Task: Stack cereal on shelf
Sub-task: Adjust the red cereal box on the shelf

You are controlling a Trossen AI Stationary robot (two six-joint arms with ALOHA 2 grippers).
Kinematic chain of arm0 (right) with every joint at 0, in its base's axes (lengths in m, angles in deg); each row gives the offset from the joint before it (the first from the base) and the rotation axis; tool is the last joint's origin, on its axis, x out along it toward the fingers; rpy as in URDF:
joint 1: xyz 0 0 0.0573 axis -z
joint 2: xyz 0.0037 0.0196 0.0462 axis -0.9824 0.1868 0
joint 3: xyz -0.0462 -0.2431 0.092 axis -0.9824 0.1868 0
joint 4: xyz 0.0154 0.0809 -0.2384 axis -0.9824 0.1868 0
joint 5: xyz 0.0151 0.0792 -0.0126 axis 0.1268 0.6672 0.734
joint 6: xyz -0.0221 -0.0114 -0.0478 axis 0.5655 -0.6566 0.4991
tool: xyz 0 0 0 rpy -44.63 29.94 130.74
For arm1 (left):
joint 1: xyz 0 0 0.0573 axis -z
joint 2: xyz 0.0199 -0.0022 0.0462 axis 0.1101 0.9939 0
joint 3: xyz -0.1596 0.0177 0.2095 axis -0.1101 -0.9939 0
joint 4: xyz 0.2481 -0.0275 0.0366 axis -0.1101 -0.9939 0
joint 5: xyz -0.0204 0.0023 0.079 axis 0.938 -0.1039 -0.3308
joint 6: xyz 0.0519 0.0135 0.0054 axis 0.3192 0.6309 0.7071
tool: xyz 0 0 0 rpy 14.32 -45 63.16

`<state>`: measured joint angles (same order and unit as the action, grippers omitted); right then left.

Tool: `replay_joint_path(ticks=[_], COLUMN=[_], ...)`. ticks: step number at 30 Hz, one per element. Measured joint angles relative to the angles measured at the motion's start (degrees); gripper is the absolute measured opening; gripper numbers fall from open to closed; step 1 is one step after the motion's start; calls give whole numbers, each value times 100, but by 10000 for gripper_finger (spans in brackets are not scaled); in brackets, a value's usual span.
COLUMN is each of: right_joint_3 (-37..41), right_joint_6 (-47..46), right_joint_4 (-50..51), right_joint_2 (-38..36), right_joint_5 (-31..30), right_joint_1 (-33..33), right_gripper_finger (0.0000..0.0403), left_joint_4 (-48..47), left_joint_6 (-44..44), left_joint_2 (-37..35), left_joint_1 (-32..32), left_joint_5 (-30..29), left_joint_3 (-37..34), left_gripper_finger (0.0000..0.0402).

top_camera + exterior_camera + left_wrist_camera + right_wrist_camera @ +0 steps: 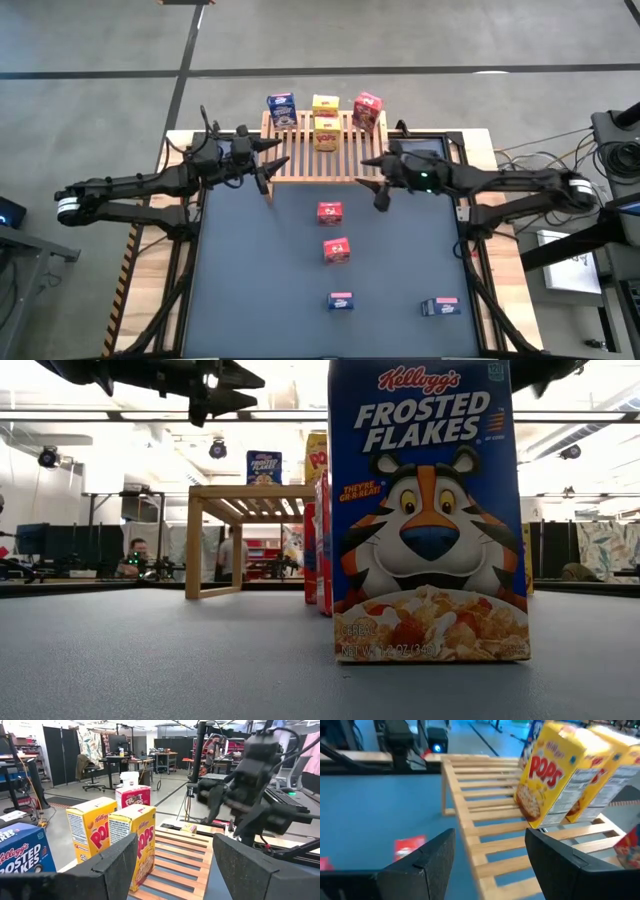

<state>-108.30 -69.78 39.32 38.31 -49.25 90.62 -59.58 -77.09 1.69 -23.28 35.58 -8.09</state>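
The worktop (260,290) is a dark mat with wooden edges, and the shelf (300,165) stands at its far middle edge, slatted top up.

The left arm reaches in from the left side; its end effector (266,172) hangs just off the shelf's left front corner, fingers (115,865) apart and grasping nothing. The right arm comes in from the right; its end effector (376,188) hangs off the shelf's right front corner, also released and empty, its fingers (427,857) spread with the slats showing between them.

Four cereal boxes stand upright on the shelf. A blue box (281,109) is at the far left. A yellow box (325,104) stands at the far middle, with a second yellow box (327,132) just in front of it, nearer the shelf's centre. A red box (367,110) is at the far right, turned slightly askew.

Four more boxes are on the mat in front of the shelf. A red box (330,212) lies nearest the shelf, and another red box (336,250) lies a little closer to the near edge, tilted. Near the front edge are a blue box (341,300) in the middle and another blue box (440,306) well to its right. In the low view one blue Frosted Flakes box (430,510) stands upright, filling much of the frame, with red boxes lined up behind it toward the shelf
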Motion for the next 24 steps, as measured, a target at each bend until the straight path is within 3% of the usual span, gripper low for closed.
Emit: replay_joint_path(ticks=[6,11,24], right_joint_3=[532,931,955], right_joint_6=[-205,274,532], right_joint_4=[262,-377,-1377], right_joint_2=[-873,-1101,225], right_joint_5=[-327,-859,195], right_joint_1=[-112,178,1542], right_gripper_finger=[231,231,231], left_joint_4=[1,3,59], left_joint_6=[-43,-47,-165], left_joint_2=[8,8,8], left_joint_1=[1,1,4], left_joint_5=[64,66,61], left_joint_3=[0,0,-1], left_gripper_finger=[242,242,242])
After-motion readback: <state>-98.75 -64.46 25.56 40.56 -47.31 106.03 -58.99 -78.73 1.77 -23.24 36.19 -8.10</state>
